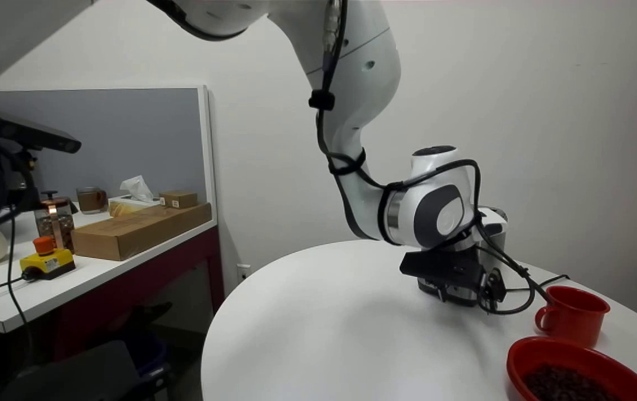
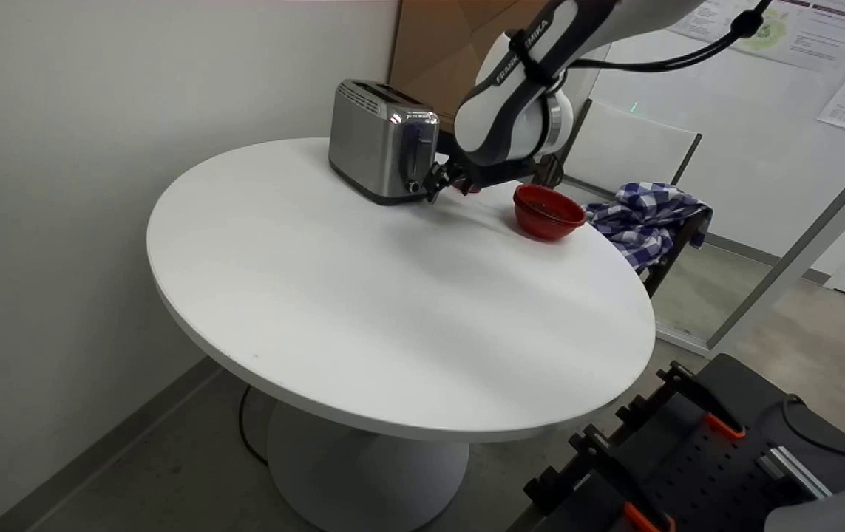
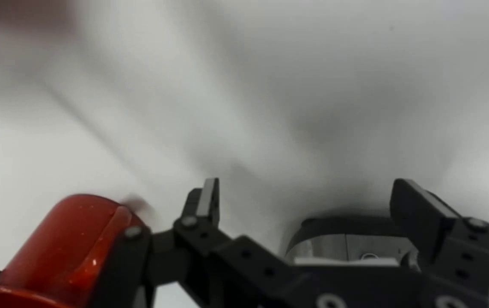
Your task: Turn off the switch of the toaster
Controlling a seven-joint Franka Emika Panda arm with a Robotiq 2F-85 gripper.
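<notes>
Upper middle of an exterior view, the toaster stands on the surface, its knob facing the pincer, which hangs spread beside it, I'd guess to switch it off.

"Where is free room showing?"

"Lots of bench is stretching in an exterior view, from the toaster to the near edge. A gap is showing between the two sides of the end effector."

"And what is blocking?"

"The toaster is standing just beside the end effector. The red mug is sitting near too, and the red bowl is sitting near the mug. The wall is rising behind the toaster."
</notes>
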